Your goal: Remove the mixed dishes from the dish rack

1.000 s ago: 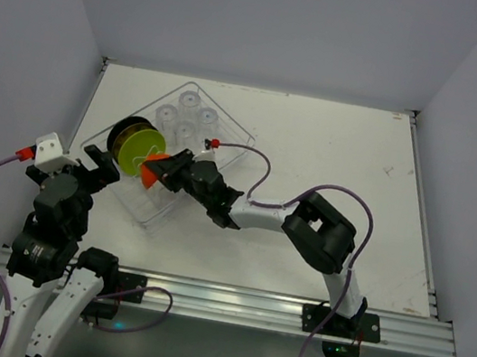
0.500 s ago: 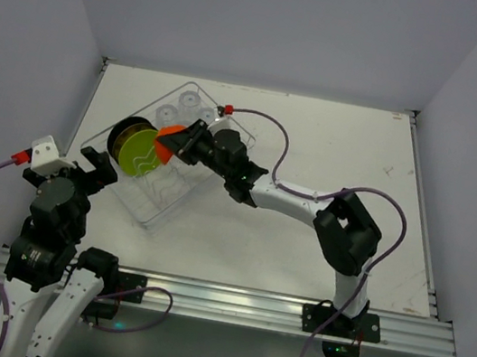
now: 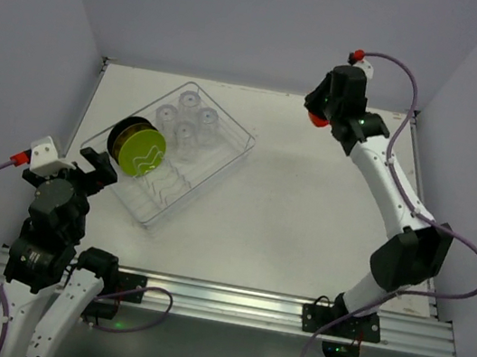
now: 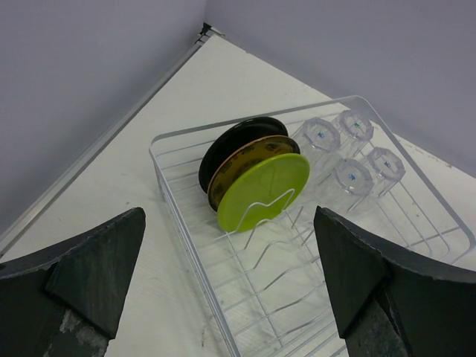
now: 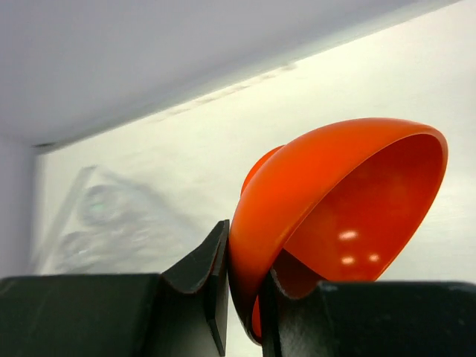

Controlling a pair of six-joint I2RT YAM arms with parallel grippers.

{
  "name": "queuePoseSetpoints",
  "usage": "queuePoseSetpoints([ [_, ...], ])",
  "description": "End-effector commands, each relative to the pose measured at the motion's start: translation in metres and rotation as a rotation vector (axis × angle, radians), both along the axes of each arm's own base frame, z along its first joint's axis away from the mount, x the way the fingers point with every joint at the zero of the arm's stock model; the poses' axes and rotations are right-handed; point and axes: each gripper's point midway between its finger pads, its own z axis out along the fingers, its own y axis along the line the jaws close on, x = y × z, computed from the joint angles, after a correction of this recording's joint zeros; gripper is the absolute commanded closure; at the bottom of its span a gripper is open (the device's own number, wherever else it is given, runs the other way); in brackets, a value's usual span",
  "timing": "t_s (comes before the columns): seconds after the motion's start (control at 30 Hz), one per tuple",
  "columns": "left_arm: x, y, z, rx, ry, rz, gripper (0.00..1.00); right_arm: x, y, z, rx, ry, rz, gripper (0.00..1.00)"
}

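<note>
The dish rack [image 3: 211,177] lies at the table's left, a silver wire basket. Upright in its tines stand a yellow-green plate [image 3: 142,153] and dark plates behind it. Several clear tumblers [image 3: 189,120] sit at its far end. My right gripper [image 3: 328,111] is raised over the far right of the table, shut on the rim of the orange bowl [image 3: 319,119]. In the right wrist view the bowl [image 5: 342,216] is clamped on its wall by that gripper [image 5: 248,256]. My left gripper [image 3: 94,164] hangs open beside the rack's near left corner. The left wrist view shows this gripper [image 4: 229,223] wide open above the rack [image 4: 197,271], facing the plate [image 4: 264,190] and tumblers [image 4: 349,149].
Grey walls close in the table on the left, back and right. A metal rail [image 3: 227,300] runs along the near edge, carrying both arm bases. White tabletop [image 3: 324,211] stretches to the right of the rack.
My right arm has lifted the orange bowl out of the rack and swung it to the far right, up near the back wall. The left arm has stayed put.
</note>
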Motion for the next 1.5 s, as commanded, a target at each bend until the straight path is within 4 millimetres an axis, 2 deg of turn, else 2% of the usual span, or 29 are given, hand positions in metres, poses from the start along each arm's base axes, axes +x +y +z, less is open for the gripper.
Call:
queuePoseSetpoints([
  [0.0, 0.005, -0.003, 0.003, 0.008, -0.029, -0.019, 0.00, -0.008, -0.061, -0.100, -0.519, 0.405, -0.013, 1.00],
  [0.03, 0.006, -0.004, 0.003, 0.012, -0.027, -0.026, 0.00, -0.005, -0.066, -0.105, -0.571, 0.444, -0.021, 1.00],
  [0.07, 0.006, -0.005, 0.003, 0.012, -0.025, -0.029, 0.00, 0.003, -0.069, -0.096, -0.611, 0.439, -0.019, 1.00],
  [0.13, 0.008, -0.007, 0.002, 0.013, -0.019, -0.037, 0.00, 0.010, -0.077, -0.123, -0.729, 0.511, 0.005, 1.00],
  [0.2, 0.008, -0.007, 0.001, 0.013, -0.016, -0.038, 0.00, 0.012, -0.080, -0.141, -0.790, 0.561, 0.038, 1.00],
  [0.27, 0.008, -0.007, 0.001, 0.013, -0.019, -0.040, 0.00, 0.019, -0.075, -0.167, -0.835, 0.614, 0.085, 1.00],
  [0.33, 0.007, -0.008, 0.002, 0.012, -0.024, -0.043, 0.00, 0.019, -0.078, -0.194, -0.943, 0.676, 0.125, 1.00],
  [0.47, 0.007, -0.009, 0.003, 0.010, -0.029, -0.047, 0.00, 0.011, -0.080, -0.228, -1.030, 0.759, 0.203, 1.00],
  [0.67, 0.009, -0.010, 0.001, 0.015, -0.016, -0.051, 0.00, 0.003, -0.078, -0.251, -1.125, 0.798, 0.262, 0.98],
  [0.77, 0.010, -0.010, 0.000, 0.015, -0.014, -0.052, 0.00, 0.002, -0.077, -0.253, -1.158, 0.801, 0.264, 0.82],
  [0.8, 0.010, -0.010, 0.001, 0.015, -0.013, -0.054, 0.00, 0.002, -0.076, -0.251, -1.157, 0.794, 0.262, 0.70],
  [0.83, 0.010, -0.011, 0.000, 0.017, -0.009, -0.055, 0.00, 0.001, -0.074, -0.250, -1.153, 0.789, 0.257, 0.66],
  [0.97, 0.013, -0.012, -0.002, 0.023, 0.008, -0.058, 0.00, 0.000, -0.065, -0.230, -1.108, 0.737, 0.242, 0.59],
  [1.03, 0.015, -0.014, -0.003, 0.026, 0.014, -0.070, 0.00, -0.001, -0.063, -0.213, -1.078, 0.704, 0.222, 0.54],
  [1.1, 0.020, -0.018, -0.005, 0.039, 0.036, -0.094, 0.00, -0.006, -0.063, -0.200, -1.048, 0.695, 0.216, 0.51],
  [1.17, 0.027, -0.022, -0.009, 0.052, 0.075, -0.111, 0.00, -0.016, -0.065, -0.171, -0.999, 0.650, 0.189, 0.46],
  [1.2, 0.029, -0.024, 0.000, 0.064, 0.078, -0.122, 0.00, -0.017, -0.063, -0.160, -0.967, 0.614, 0.181, 0.45],
  [1.23, 0.028, -0.021, -0.001, 0.087, 0.125, -0.117, 0.00, -0.030, -0.063, -0.162, -0.938, 0.625, 0.202, 0.41],
  [1.27, 0.033, -0.016, 0.012, 0.104, 0.156, -0.080, 0.00, -0.034, -0.062, -0.124, -0.874, 0.522, 0.177, 0.32],
  [1.3, 0.036, -0.015, 0.012, 0.111, 0.189, -0.071, 0.00, -0.041, -0.063, -0.111, -0.837, 0.485, 0.170, 0.12],
  [1.33, 0.039, -0.018, 0.011, 0.121, 0.218, -0.089, 0.00, -0.055, -0.067, -0.113, -0.812, 0.489, 0.170, 0.04],
  [1.37, 0.051, -0.025, 0.006, 0.136, 0.263, -0.119, 0.00, -0.065, -0.064, -0.073, -0.725, 0.363, 0.160, 0.01],
  [1.4, 0.060, -0.034, 0.007, 0.166, 0.284, -0.184, 0.00, -0.073, -0.064, -0.062, -0.686, 0.319, 0.163, 0.01],
  [1.43, 0.067, -0.038, 0.004, 0.194, 0.313, -0.212, 0.00, -0.089, -0.066, -0.070, -0.662, 0.319, 0.182, 0.01],
  [1.47, 0.081, -0.042, -0.014, 0.228, 0.409, -0.234, 0.00, -0.101, -0.059, -0.031, -0.563, 0.174, 0.199, 0.01],
])
